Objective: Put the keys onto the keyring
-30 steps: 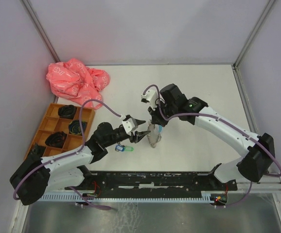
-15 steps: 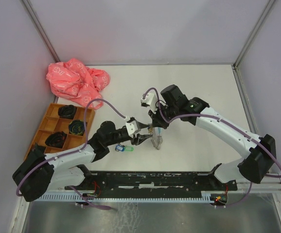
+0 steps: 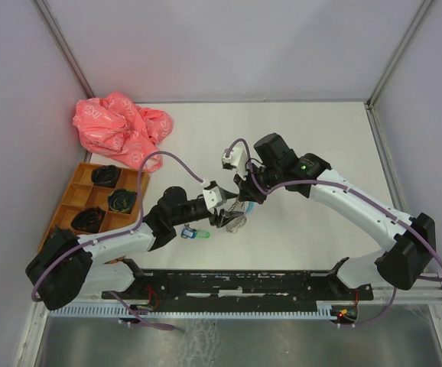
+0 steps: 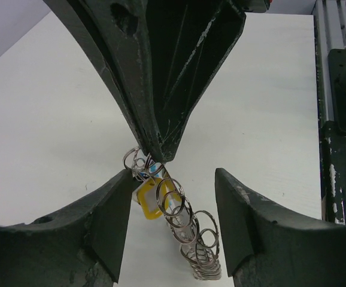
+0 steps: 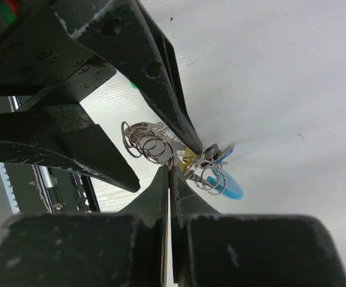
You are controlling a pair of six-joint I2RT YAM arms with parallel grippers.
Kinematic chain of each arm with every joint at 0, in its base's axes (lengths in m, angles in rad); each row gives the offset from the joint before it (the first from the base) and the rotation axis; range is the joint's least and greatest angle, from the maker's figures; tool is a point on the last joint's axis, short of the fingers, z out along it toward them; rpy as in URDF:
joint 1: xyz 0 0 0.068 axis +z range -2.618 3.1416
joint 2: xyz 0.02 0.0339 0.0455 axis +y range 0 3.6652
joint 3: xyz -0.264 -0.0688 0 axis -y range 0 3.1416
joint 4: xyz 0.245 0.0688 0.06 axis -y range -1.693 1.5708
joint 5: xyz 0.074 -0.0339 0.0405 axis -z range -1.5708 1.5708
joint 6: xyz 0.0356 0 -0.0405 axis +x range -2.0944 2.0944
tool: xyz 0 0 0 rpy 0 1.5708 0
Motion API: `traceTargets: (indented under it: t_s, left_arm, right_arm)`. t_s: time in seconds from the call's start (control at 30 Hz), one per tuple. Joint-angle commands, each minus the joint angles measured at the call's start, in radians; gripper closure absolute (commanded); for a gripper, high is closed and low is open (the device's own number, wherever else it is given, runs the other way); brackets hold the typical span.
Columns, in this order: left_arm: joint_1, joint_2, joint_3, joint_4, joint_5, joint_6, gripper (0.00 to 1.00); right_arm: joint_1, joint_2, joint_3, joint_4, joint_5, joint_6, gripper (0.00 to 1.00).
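Likely a handover: upper centre, your right gripper [image 4: 155, 145] clamps the dangling silvery wire-ring keyring [image 4: 188, 221] — your left gripper [image 4: 173, 197], parted and empty, straddles it, needing a square close.

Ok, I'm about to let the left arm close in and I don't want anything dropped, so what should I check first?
1. Grip: the right gripper has its jaws shut on the top of the chain of linked silver metal rings: ok.
2. Readiness: the left gripper has its jaws open, one on each side of the chain, not gripping it: ok.
3. Tag: the yellow plastic tag hangs among the upper rings; which ring carries it: cannot tell.
4. All keys on: a key with a green and blue tag lies loose on the white table: not ok.
5. Chain's lower end clear of the table: cannot tell.
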Motion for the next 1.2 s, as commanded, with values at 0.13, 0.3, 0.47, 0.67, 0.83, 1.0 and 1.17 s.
traceTargets:
  t_s: [0.13,0.3,0.47,0.67,0.83,1.0,1.17]
  left_arm:
    - [-0.002,-0.017,0.030,0.051,0.020,0.013,0.31]
    - [-0.003,-0.037,0.018,0.049,0.024,0.013,0.28]
    - [-0.002,-0.069,0.009,0.017,0.038,0.041,0.41]
    - [0.006,-0.098,0.010,-0.026,0.042,0.077,0.52]
    - [0.020,-0.093,0.036,-0.072,0.082,0.092,0.61]
    - [0.033,-0.085,0.050,-0.108,0.111,0.101,0.66]
    - [0.042,-0.084,0.064,-0.121,0.144,0.100,0.70]
  right_arm:
    - [0.000,-0.020,0.026,0.007,-0.033,-0.018,0.99]
    - [0.000,-0.017,0.027,0.004,-0.035,-0.018,0.99]
    - [0.000,-0.015,0.030,-0.008,-0.051,-0.039,0.99]
    - [0.001,-0.013,0.030,-0.024,-0.069,-0.069,1.00]
    - [0.001,-0.017,0.029,-0.030,-0.094,-0.097,0.99]
    - [0.004,-0.017,0.023,-0.034,-0.119,-0.121,1.00]
    - [0.007,-0.016,0.023,-0.049,-0.132,-0.149,0.99]
